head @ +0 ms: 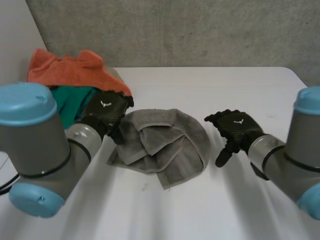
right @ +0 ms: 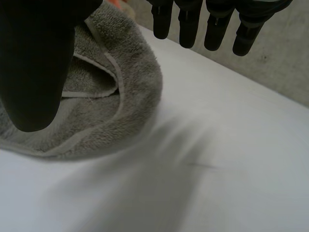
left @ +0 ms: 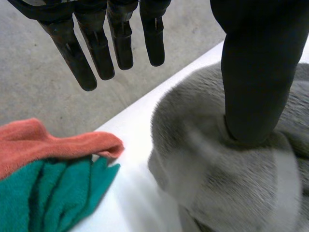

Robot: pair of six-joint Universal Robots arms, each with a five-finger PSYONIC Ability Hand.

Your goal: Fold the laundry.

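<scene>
between the two hands, near the middle of the bench (head: 210, 85), lies one grey towel (head: 160, 145). it is crumpled into a rounded heap with several hemmed flaps turned over one another. it has no clear long axis, though it spreads a little wider from side to side than from front to back.

the left hand (head: 107, 112) is at the towel's left edge. its fingers (left: 96, 53) are straight and apart, holding nothing, while its thumb (left: 251, 72) comes down onto the cloth and seems to touch it. the right hand (head: 235, 127) is just beside the towel's right edge, apart from it, with its fingers (right: 188, 24) straight and spread and nothing in them. the left hand is therefore the nearer; the right would have to reach inward, toward its own left.

besides the grey towel there are one orange cloth (head: 70, 67) and one green cloth (head: 70, 100), heaped together at the far left of the bench, beyond the left hand. i judge the grey towel needs spreading flat before any fold.
</scene>
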